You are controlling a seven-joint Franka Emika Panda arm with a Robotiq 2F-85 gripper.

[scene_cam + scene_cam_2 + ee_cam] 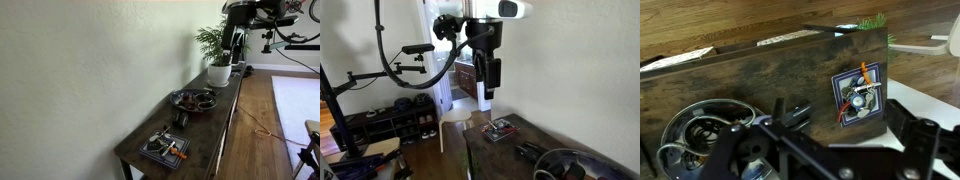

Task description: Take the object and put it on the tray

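A small blue-rimmed tray (165, 147) with several small items on it sits at one end of the long dark table (205, 125). It also shows in an exterior view (500, 129) and in the wrist view (860, 95). A small dark object (793, 110) lies on the table between the tray and a round dark bowl (702, 138), and shows in both exterior views (183, 118) (527, 150). My gripper (489, 88) hangs high above the table, far from these things, open and empty. Its fingers frame the lower wrist view (830, 152).
A potted plant in a white pot (218, 62) stands at the table's other end, under the arm. The round bowl (193, 99) holds dark items. A wall runs along one long side of the table. Shelves stand on the floor.
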